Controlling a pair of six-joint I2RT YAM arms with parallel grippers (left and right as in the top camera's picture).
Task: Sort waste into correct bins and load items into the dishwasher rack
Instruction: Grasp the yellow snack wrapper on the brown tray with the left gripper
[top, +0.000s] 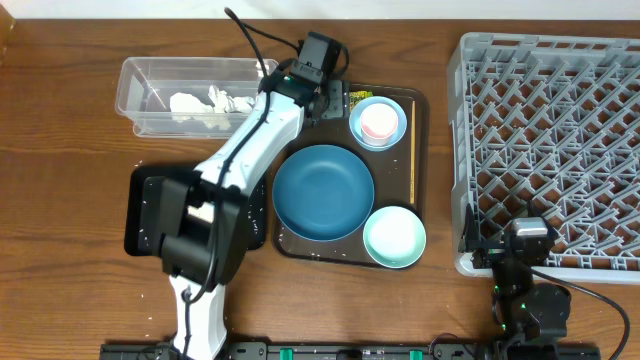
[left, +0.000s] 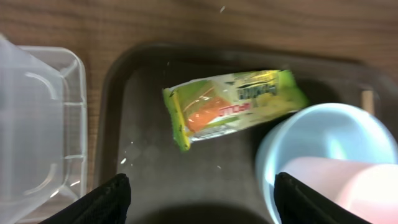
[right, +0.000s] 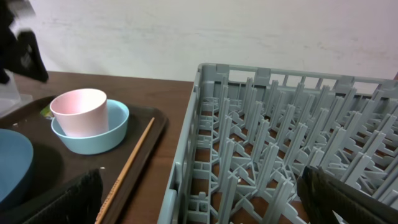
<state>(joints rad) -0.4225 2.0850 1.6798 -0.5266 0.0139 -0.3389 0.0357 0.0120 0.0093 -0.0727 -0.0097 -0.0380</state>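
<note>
A yellow-green printed wrapper (left: 233, 106) lies flat on the brown serving tray (left: 143, 155), beside a light blue bowl (left: 317, 140) that holds the pink-white cup (left: 354, 180). My left gripper (left: 202, 199) hovers just short of the wrapper, open, with nothing between its fingers (left: 106, 202). From overhead, the left gripper (top: 325, 90) is over the tray's back edge. The dark blue plate (top: 322, 192), a second light blue bowl (top: 394, 237) and chopsticks (top: 413, 150) rest on the tray. My right gripper (right: 199, 199) is open at the grey dishwasher rack's (right: 286, 124) near corner.
The clear container (top: 150, 85) at the back left holds a crumpled white tissue (top: 210, 100). The black tray (top: 150, 210) sits left of the serving tray, partly under my left arm. The rack (top: 550, 150) fills the right side.
</note>
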